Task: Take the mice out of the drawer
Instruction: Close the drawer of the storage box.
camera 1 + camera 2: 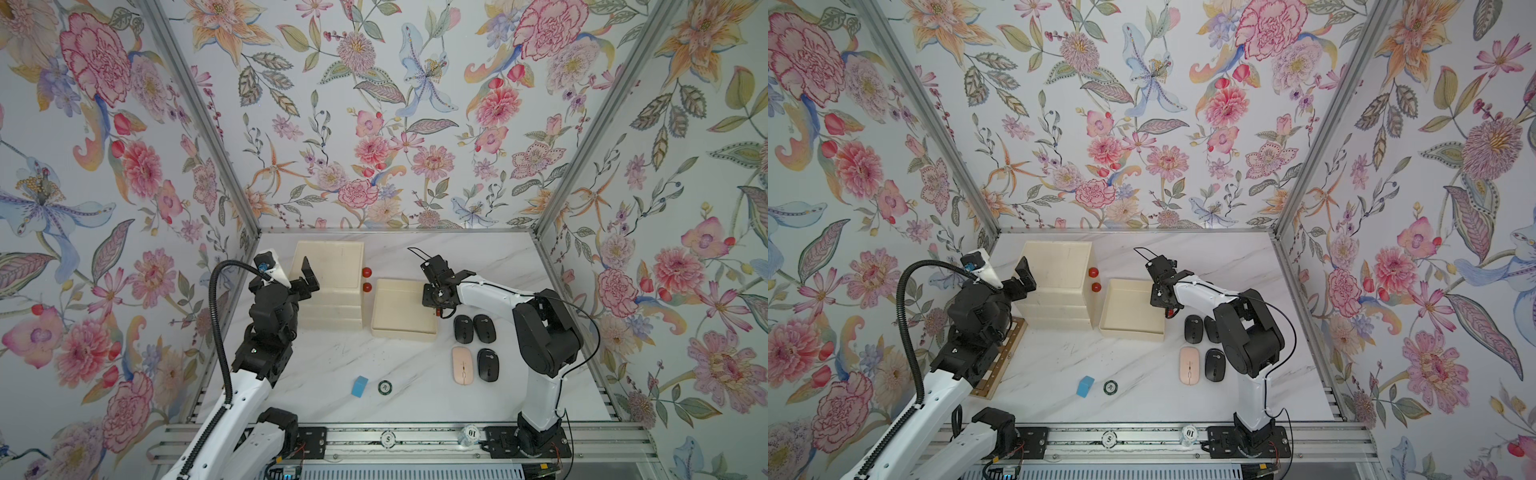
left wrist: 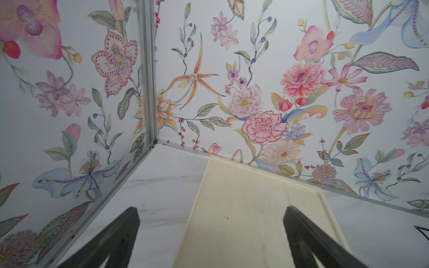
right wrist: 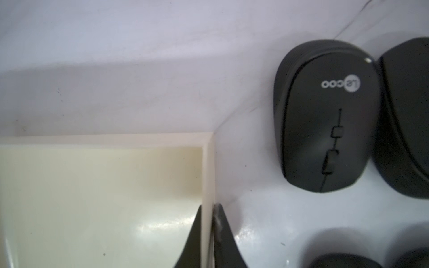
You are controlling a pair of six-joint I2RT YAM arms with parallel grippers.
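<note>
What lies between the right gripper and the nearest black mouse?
Only bare marble table, as the right wrist view shows. The right gripper, shut on the drawer wall, stands apart from the black mouse.

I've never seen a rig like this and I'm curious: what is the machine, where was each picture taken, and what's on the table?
Two robot arms stand at a marble table, each ending in a two-fingered gripper. The two wide pictures come from two overhead cameras; the close-ups come from cameras on the wrists. On the table sit a cream cabinet and a pulled-out drawer, which looks empty. Beside the drawer lie five black mice and a pink mouse; nearer the front, a blue block and a round chip. The left gripper is open over the cabinet, holding nothing. The right gripper is shut on the drawer's side wall.
</note>
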